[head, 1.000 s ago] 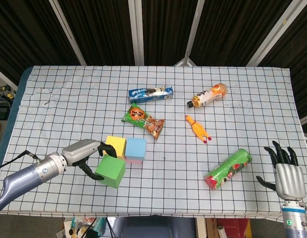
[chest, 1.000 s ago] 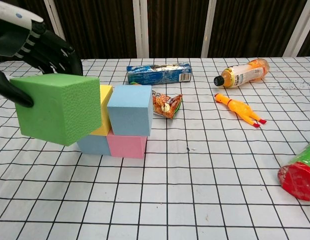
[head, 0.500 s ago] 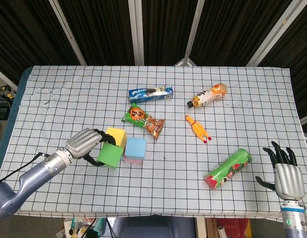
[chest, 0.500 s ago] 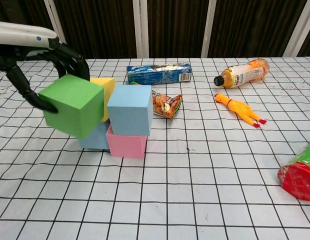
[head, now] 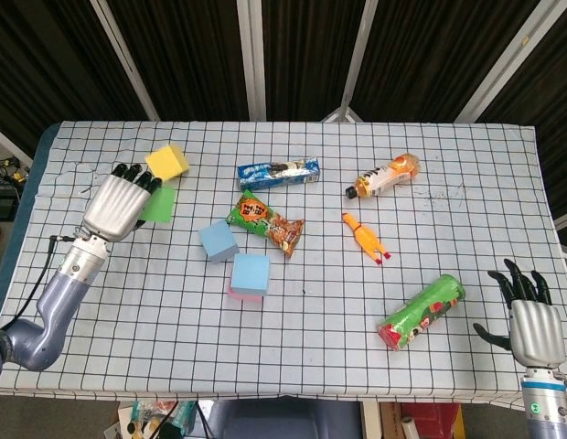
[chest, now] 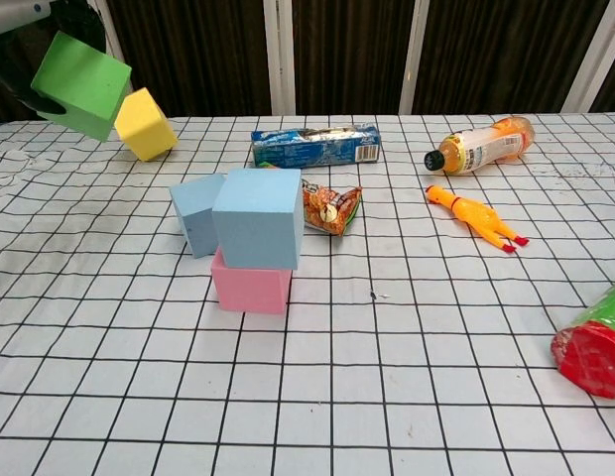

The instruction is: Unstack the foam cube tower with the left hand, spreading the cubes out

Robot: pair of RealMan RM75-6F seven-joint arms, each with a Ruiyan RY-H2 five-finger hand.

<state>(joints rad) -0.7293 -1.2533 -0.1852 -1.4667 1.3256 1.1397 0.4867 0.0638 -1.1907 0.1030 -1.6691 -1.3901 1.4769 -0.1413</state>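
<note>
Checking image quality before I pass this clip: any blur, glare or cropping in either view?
Head view: sharp and evenly lit, no glare; the left hand covers part of the green cube. Chest view: the green cube and yellow cube look slightly soft at top left, the left hand is nearly cropped out, and the dark backdrop is underexposed.

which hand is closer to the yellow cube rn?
Left. The left hand is right beside the yellow cube; the right hand sits at the table's opposite near corner.
</note>
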